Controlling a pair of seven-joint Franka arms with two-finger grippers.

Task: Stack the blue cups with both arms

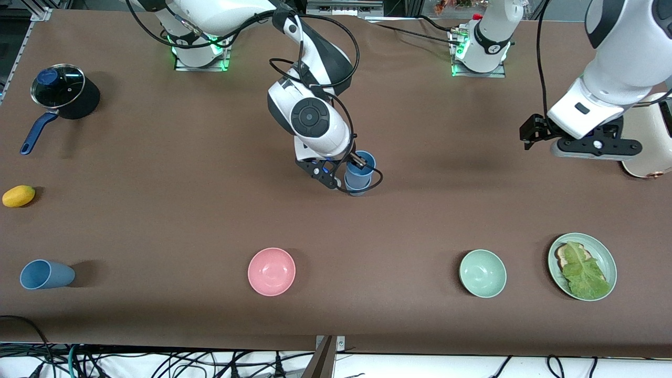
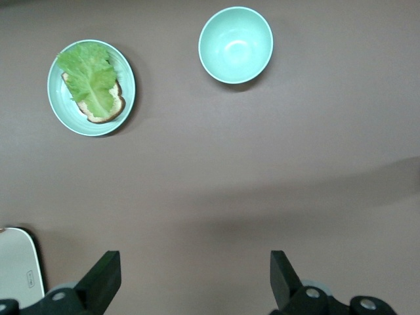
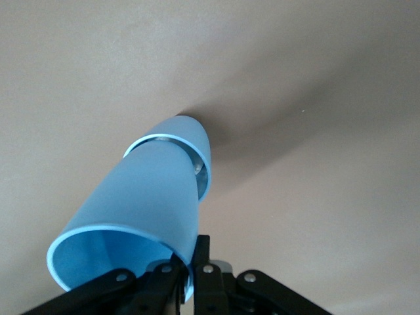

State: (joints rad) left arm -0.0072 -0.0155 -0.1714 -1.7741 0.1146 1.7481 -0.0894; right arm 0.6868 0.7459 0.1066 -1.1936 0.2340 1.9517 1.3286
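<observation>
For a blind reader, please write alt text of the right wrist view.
The right tool grips the rim of a blue cup nested in a second blue cup over the brown table.

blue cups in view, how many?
3. Two nested mid-table: the upper cup pinched at its rim by the right gripper, inside the lower cup. A third cup lies on its side toward the right arm's end, near the front camera.
</observation>
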